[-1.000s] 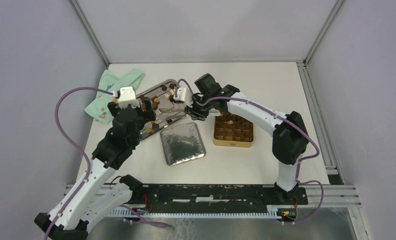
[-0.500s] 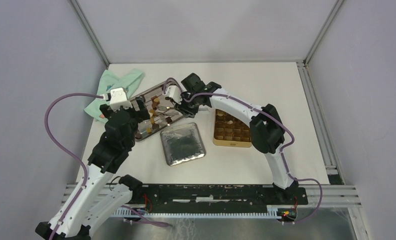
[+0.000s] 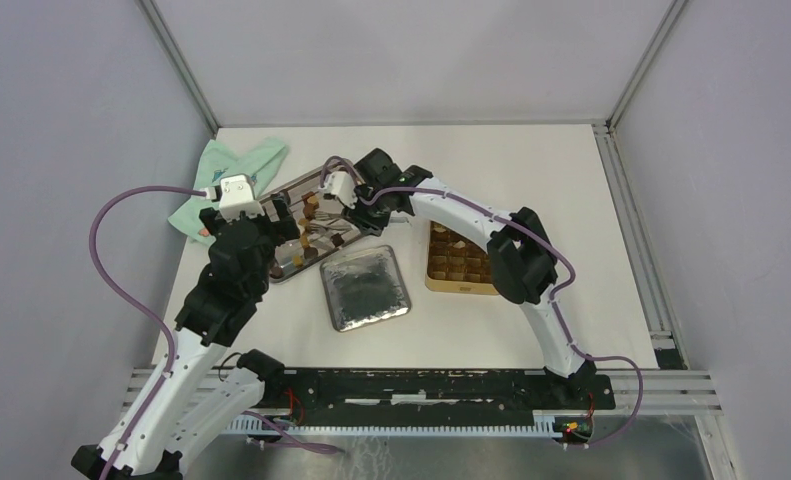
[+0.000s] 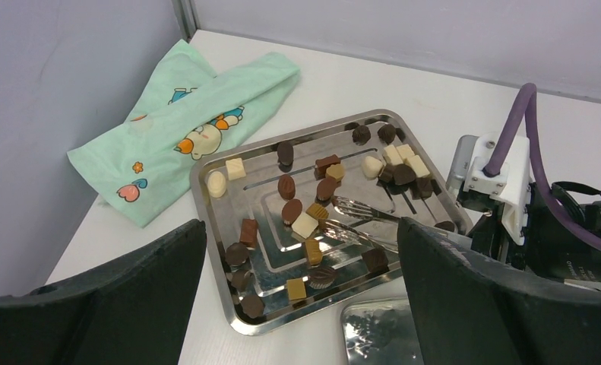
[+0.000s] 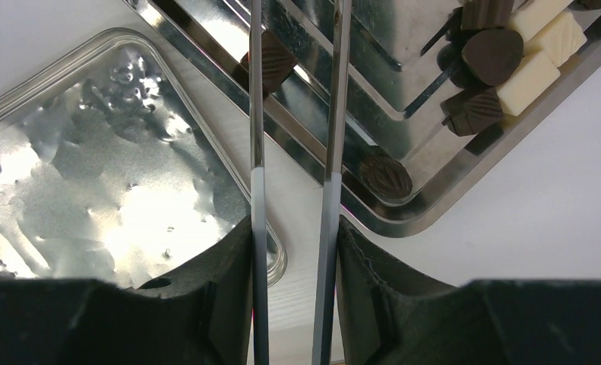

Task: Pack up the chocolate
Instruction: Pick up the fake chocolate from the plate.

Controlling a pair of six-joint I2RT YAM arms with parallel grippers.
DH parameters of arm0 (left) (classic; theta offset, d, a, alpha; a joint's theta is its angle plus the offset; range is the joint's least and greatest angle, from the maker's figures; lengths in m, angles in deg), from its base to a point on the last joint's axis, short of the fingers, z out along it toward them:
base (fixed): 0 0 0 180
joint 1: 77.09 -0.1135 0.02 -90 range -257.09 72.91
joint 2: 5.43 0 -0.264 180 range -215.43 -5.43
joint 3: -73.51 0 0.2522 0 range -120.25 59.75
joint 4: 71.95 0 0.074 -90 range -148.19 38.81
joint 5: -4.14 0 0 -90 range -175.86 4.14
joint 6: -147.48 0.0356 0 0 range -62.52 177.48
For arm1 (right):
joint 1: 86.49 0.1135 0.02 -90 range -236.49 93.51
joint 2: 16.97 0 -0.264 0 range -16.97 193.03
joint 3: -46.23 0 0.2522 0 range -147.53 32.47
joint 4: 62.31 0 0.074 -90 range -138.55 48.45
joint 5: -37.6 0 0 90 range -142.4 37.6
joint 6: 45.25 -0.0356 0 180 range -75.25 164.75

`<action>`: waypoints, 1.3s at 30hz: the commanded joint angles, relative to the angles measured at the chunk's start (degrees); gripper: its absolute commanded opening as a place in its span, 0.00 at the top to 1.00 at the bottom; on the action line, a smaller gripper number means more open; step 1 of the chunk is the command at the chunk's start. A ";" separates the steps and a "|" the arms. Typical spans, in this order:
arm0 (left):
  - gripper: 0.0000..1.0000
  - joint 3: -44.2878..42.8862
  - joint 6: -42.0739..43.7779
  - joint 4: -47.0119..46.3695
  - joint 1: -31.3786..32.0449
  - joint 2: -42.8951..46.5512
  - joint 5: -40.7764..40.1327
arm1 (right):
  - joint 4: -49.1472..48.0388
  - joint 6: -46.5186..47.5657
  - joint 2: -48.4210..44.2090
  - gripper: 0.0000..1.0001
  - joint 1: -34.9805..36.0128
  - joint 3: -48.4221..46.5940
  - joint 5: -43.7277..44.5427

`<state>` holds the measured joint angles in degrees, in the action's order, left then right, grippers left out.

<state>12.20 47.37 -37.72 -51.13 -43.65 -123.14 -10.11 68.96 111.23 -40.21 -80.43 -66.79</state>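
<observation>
**A:** What could go wrong from here?

**B:** The tongs [image 5: 256,114] are thin and slick. If they twist in the right gripper [image 5: 293,251], a chocolate [image 4: 291,211] could pop from the tips and skid off the steel tray [image 4: 267,194]. Both arms also crowd that tray, so a bump is possible.

**A:** And the grippers?

**B:** The right one is partly closed, pinching the tongs' two arms. Their tips look empty, though that's hard to make out. The left gripper [image 4: 301,266] is spread wide over the tray, holding nothing. Most of the chocolate lies loose on the tray, and the gold tin [image 3: 465,289] sits to its right.
</observation>
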 commanded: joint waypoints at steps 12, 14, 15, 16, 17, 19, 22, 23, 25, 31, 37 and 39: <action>0.00 0.00 1.61 -2.05 -0.63 0.14 0.81 | -3.65 -2.62 2.92 0.57 0.08 -5.44 -0.20; 0.00 0.00 1.62 -2.03 -0.63 0.17 0.89 | -4.00 -2.76 3.17 0.58 0.04 -5.82 -0.19; 0.00 0.00 1.66 -2.01 -0.64 0.16 0.93 | -4.07 -2.83 3.36 0.58 0.03 -6.13 -0.30; 0.00 -0.04 1.62 -2.03 -0.71 0.16 0.90 | -4.20 -2.85 3.49 0.59 0.07 -6.30 -0.52; 0.00 0.00 1.64 -2.01 -0.73 0.15 0.89 | -4.33 -3.00 3.63 0.60 0.03 -6.37 -0.82; 0.00 0.00 1.62 -2.01 -0.74 0.06 0.91 | -4.51 -3.11 3.81 0.62 0.03 -6.67 -1.21; 0.00 0.00 1.65 -2.01 -0.73 0.06 0.90 | -4.28 -2.96 4.07 0.72 0.03 -6.89 -1.27; 0.00 0.00 1.64 -2.01 -0.73 0.07 0.93 | -4.13 -2.70 4.00 0.75 0.04 -6.88 -1.33; 0.00 0.08 1.62 -2.02 -0.73 0.09 0.90 | -3.90 -2.20 3.60 0.82 0.03 -6.63 -1.52; 0.00 0.18 1.73 -1.99 -0.78 0.20 0.89 | -4.07 -1.01 -0.90 0.94 -0.48 -3.91 -1.53; 0.00 0.39 1.84 -2.11 -0.82 0.89 0.72 | -5.49 0.28 -9.67 0.98 -2.89 3.81 -4.42; 0.00 0.51 1.84 -2.19 -0.81 1.27 0.72 | -6.44 1.06 -13.35 0.98 -3.83 8.11 -5.73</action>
<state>12.36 47.37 -37.72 -51.64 -43.41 -122.75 -12.39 68.32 108.43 -42.00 -76.67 -69.28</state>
